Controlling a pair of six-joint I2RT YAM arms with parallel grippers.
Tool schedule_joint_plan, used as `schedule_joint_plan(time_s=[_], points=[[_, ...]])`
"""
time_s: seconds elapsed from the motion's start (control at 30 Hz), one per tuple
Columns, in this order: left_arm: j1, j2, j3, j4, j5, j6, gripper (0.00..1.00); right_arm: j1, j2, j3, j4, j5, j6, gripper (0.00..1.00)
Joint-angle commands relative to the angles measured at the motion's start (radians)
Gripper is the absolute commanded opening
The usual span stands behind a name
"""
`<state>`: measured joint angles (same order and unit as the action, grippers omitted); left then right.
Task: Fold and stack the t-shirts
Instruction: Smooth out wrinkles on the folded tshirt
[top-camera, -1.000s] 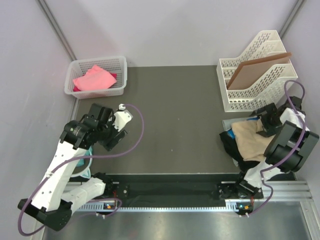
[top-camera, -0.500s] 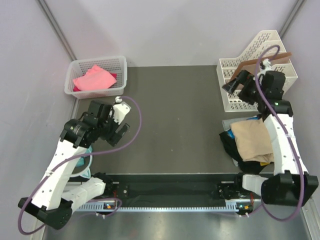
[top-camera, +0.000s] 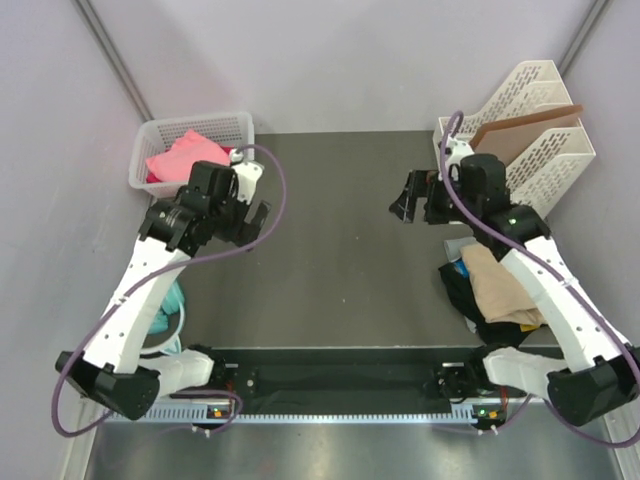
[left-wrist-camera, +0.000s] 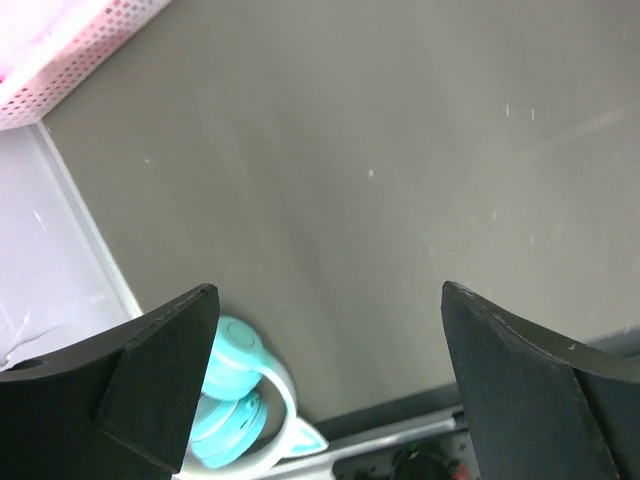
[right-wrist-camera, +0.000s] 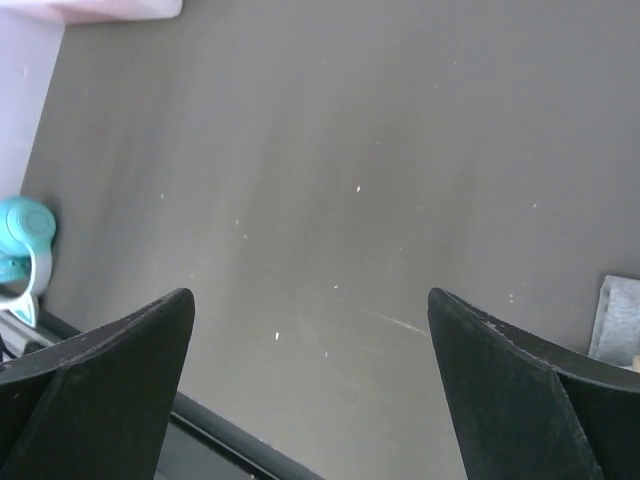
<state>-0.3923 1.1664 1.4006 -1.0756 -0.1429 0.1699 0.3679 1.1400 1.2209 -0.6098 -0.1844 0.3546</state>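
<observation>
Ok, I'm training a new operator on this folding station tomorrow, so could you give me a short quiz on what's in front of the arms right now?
1. True or false: the left hand and the right hand are both open and hold nothing.
2. What colour is the t-shirt on top of the pile?
3. Where does the pink t-shirt lie? A: in the white basket. B: on the pile. C: in the right hand.
Key: 1 true; 2 tan, the tan t-shirt; 3 A.
</observation>
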Motion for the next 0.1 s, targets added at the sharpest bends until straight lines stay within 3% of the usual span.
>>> schedule_joint_plan(time_s=[0.0, 0.07], points=[[0.021, 0.035, 0.061, 0.114, 0.005, -0.072, 0.97, 0.046, 0.0, 0.048, -0.007, 0.049, -0.052, 1.0], [0.024, 0.045, 0.061, 0.147, -0.012, -0.075, 0.99, 0.052, -0.003, 0.061, -0.007, 0.045, -0.062, 1.0]])
